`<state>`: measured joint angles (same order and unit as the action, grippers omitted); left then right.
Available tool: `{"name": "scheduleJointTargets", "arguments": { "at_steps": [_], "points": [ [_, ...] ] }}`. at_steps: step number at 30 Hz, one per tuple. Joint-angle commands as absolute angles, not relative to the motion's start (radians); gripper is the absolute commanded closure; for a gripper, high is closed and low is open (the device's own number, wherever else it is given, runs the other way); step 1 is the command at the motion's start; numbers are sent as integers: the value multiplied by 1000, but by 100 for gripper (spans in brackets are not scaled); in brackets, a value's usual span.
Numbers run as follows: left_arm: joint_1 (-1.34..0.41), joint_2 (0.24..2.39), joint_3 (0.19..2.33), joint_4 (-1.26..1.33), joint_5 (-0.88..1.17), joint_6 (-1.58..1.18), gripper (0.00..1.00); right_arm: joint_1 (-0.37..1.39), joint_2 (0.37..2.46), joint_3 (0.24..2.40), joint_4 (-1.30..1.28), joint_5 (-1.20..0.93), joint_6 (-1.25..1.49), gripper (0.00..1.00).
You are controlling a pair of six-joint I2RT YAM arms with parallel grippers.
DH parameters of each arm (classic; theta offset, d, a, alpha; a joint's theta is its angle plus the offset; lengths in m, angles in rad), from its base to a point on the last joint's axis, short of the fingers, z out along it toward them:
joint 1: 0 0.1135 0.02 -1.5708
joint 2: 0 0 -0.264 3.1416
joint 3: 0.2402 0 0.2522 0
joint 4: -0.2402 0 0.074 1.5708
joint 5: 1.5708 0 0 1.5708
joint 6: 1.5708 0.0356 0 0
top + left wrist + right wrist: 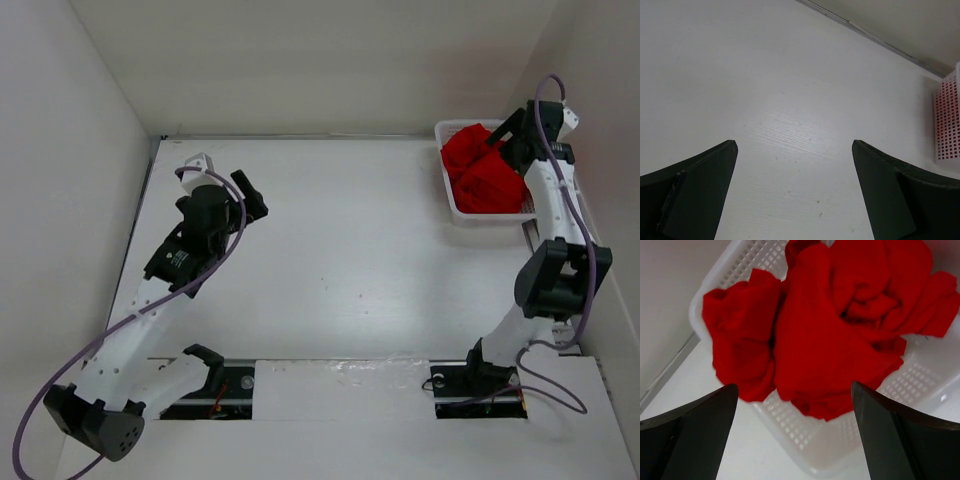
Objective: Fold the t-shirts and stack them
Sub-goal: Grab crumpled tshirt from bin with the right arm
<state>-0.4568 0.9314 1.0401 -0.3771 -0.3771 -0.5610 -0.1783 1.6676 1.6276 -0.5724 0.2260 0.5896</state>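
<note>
Several crumpled bright red t-shirts [482, 172] are heaped in a white mesh basket [452, 196] at the table's far right. In the right wrist view the red t-shirts [830, 330] spill over the basket [805, 440] rim. My right gripper [503, 132] hovers over the basket's far side, open and empty, its jaws wide apart above the heap [794, 390]. My left gripper [248, 194] is open and empty over bare table at the left [794, 145]. The basket's edge [947, 125] shows at the right of the left wrist view.
White walls enclose the table on the left, back and right. The basket stands close to the right wall. The arm bases and a taped strip [340, 375] sit along the near edge.
</note>
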Motion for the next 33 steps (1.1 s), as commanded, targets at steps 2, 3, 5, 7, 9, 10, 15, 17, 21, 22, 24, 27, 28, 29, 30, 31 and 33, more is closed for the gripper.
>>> {"name": "scheduleJointTargets", "arguments": {
  "at_steps": [2, 3, 5, 7, 9, 10, 15, 17, 21, 22, 24, 27, 28, 29, 30, 31, 33],
  "points": [
    [-456, 972, 1054, -319, -380, -543, 0, -199, 1851, 1837, -644, 316, 552, 0],
    [-456, 991, 1064, -310, -380, -534, 0, -199, 1885, 1903, -670, 331, 552, 0],
    [-456, 1009, 1065, -310, -390, -534, 0, -199, 1948, 1946, -686, 351, 552, 2],
    [-456, 1028, 1074, -310, -402, -534, 0, -199, 1986, 1947, -686, 364, 566, 5],
    [-456, 1040, 1083, -319, -411, -534, 0, -199, 2005, 1947, -698, 388, 581, 7],
    [-456, 1051, 1083, -319, -411, -534, 0, -199, 2022, 1947, -698, 388, 592, 7],
    [-456, 1071, 1094, -310, -411, -525, 0, -199, 2066, 1934, -718, 423, 621, 21],
    [-456, 1071, 1103, -310, -420, -515, 0, -199, 2079, 1944, -718, 423, 621, 47],
    [-456, 1081, 1103, -301, -420, -515, 0, -187, 2053, 1944, -727, 495, 643, 97],
    [-456, 1081, 1103, -301, -420, -515, 0, -177, 2042, 1944, -727, 508, 643, 100],
    [-456, 1081, 1103, -291, -420, -515, 0, -167, 2000, 1944, -727, 532, 643, 100],
    [-456, 1081, 1103, -291, -420, -515, 0, -143, 1927, 1933, -738, 577, 643, 100],
    [-456, 1081, 1103, -282, -410, -515, 0, -126, 1905, 1924, -738, 589, 652, 100],
    [-456, 1081, 1103, -282, -410, -506, 0, -109, 1881, 1924, -738, 610, 652, 100],
    [-456, 1081, 1103, -282, -399, -506, 0, -98, 1832, 1924, -738, 620, 652, 100],
    [-456, 1072, 1103, -282, -387, -506, 0, -88, 1806, 1913, -738, 629, 652, 100],
    [-456, 1072, 1103, -273, -376, -506, 0, -51, 1751, 1913, -718, 660, 652, 100]
  ]
}}
